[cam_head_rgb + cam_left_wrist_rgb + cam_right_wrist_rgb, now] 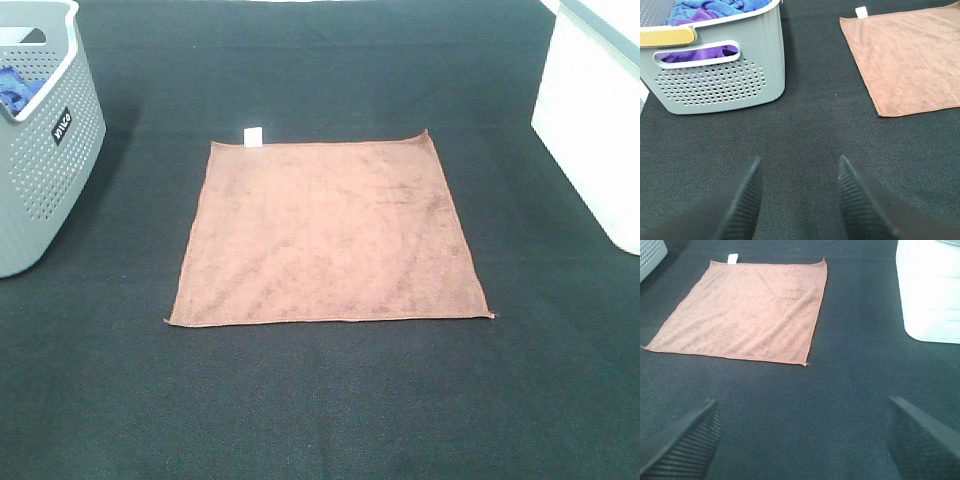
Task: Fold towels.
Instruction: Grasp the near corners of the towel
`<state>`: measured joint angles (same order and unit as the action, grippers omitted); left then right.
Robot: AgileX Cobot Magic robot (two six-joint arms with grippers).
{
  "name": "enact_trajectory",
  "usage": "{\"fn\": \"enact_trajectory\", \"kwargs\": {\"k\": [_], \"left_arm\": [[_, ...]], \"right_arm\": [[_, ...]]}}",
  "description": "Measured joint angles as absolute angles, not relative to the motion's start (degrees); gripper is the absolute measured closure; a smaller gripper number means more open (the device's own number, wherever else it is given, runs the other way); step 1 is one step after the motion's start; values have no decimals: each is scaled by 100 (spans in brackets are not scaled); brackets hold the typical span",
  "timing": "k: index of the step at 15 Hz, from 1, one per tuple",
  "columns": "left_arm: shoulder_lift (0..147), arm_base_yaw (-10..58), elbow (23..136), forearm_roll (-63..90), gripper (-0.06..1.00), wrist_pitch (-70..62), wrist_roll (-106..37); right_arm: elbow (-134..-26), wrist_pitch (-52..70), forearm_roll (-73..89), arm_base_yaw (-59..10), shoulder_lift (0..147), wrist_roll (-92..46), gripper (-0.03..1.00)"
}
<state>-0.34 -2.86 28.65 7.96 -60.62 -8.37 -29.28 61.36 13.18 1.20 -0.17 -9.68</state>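
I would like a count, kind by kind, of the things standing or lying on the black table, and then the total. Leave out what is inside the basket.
Brown towel: 1
Grey perforated basket: 1
White container: 1
Total: 3

Matt terry towel (330, 235), perforated smooth plastic basket (40, 190), seemingly woven table cover (320, 400)

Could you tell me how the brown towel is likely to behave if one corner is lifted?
The towel lies flat with faint creases, so it is probably floppy and would drape when lifted. It looks thin, so likely light. Its pile may drag on the woven table cover, so a push would probably bunch it.
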Motion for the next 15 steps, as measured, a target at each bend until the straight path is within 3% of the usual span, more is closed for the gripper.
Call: {"fn": "enact_trajectory", "kwargs": {"k": [15], "left_arm": [[-34,-286,2865,796,48,-6062,-837]], "right_arm": [[-2928,6136,1318,120,-17,-968,13]]}}
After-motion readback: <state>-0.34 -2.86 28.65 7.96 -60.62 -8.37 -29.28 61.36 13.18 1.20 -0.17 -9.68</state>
